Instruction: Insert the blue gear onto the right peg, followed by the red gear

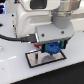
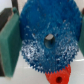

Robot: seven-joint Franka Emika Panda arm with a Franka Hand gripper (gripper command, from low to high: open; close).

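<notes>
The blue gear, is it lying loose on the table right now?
No, the blue gear sits between the gripper fingers.

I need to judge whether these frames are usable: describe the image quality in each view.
Exterior view: soft and low in detail, the white table nearly washed out, the blue gear a vivid patch under the gripper. Wrist view: the gear fills the frame, its lower half speckled with pale glare, teeth blurred; the red gear is cropped at the picture's edge.

A white, glossy table [image 1: 15,70] carries the scene. Directly on it lies one flat grey base plate [image 1: 35,59] with a black border — rectangular, set slightly askew, toward six o'clock of the exterior view's centre. A black cable [image 1: 12,38] runs above the table at nine o'clock.
</notes>
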